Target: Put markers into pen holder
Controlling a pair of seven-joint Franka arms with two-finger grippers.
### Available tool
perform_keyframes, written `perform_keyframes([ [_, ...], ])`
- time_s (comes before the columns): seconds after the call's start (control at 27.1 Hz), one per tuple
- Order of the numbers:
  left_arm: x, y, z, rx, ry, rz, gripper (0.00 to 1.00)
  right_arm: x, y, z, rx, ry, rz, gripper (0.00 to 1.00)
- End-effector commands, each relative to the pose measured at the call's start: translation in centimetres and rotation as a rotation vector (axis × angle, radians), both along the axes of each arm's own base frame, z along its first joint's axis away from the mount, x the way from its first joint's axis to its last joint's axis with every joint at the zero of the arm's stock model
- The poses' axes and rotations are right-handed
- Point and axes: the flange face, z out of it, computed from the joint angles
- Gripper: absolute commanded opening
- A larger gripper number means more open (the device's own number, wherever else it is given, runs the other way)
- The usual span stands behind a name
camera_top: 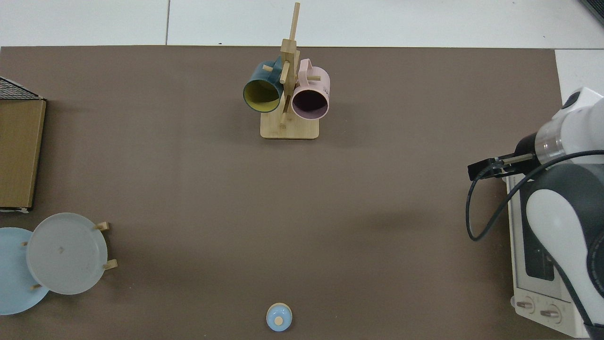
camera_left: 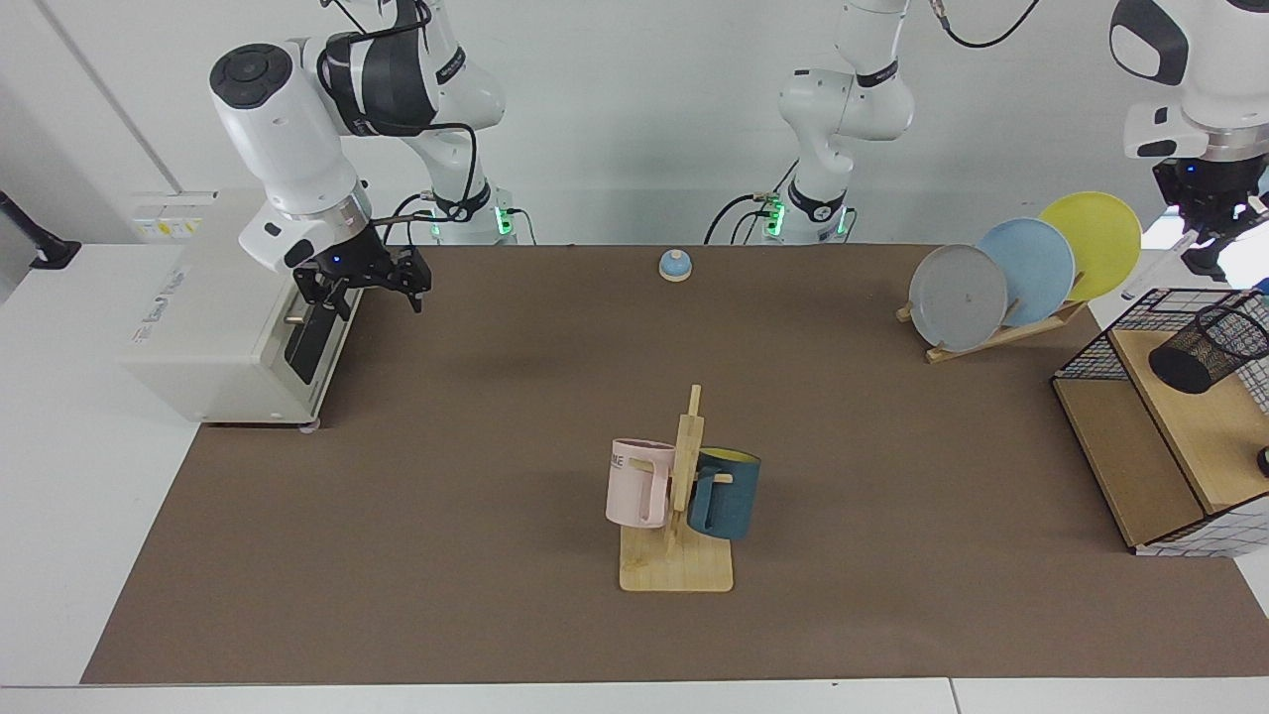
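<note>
At the far right of the facing view my left gripper point(camera_left: 1211, 256) hangs above the back edge of the wire basket, shut on the marker point(camera_left: 1152, 272). The marker is a slim white pen that slants down and to the left, faint against the white surface. The pen holder point(camera_left: 1211, 349), a small black mesh cup, stands on the basket's wooden shelf, below and just in front of that gripper. My right gripper point(camera_left: 369, 285) hovers beside the toaster oven's door at the left, holding nothing. The top view shows only the right arm point(camera_top: 564, 141), at its right edge.
A toaster oven point(camera_left: 233, 307) stands at the left. A wooden mug rack point(camera_left: 678, 555) with a pink and a teal mug is in the middle front. A plate rack with three plates point(camera_left: 1021, 273) sits beside the wire basket point(camera_left: 1091, 357). A blue bell point(camera_left: 675, 265) is at the back.
</note>
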Motion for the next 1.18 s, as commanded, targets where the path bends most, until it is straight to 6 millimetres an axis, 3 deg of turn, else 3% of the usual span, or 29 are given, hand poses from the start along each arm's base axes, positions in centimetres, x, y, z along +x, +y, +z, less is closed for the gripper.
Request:
perform_keyframes([
  [0.0,2.0,1.3,1.7,0.145,0.013,-0.056,0.0,-0.1,0.1,3.1,-0.002,0.006,0.024,1.0],
  [0.22,2.0,4.1,2.1,0.204,0.009,-0.09,0.0,-0.2,0.5,3.3,0.033,0.006,-0.001,1.0],
  [0.55,4.1,4.8,0.6,0.273,0.102,-0.259,0.0,-0.8,-0.4,3.8,0.023,0.035,-0.075,1.0],
  [0.67,3.9,5.0,0.6,0.275,0.131,-0.278,0.0,-1.5,-0.7,5.4,0.027,-0.001,-0.079,1.0],
  [0.92,4.2,4.9,0.1,0.281,0.136,-0.285,0.0,-2.1,-3.3,5.4,0.017,0.01,-0.127,1.0],
  [1.03,5.4,4.8,-2.1,0.282,0.171,-0.288,0.0,-2.0,-3.8,5.5,0.015,-0.001,-0.126,1.0],
  [1.15,5.6,5.0,-2.6,0.287,0.175,-0.285,0.0,-1.8,-3.5,5.4,0.001,-0.005,-0.115,1.0],
])
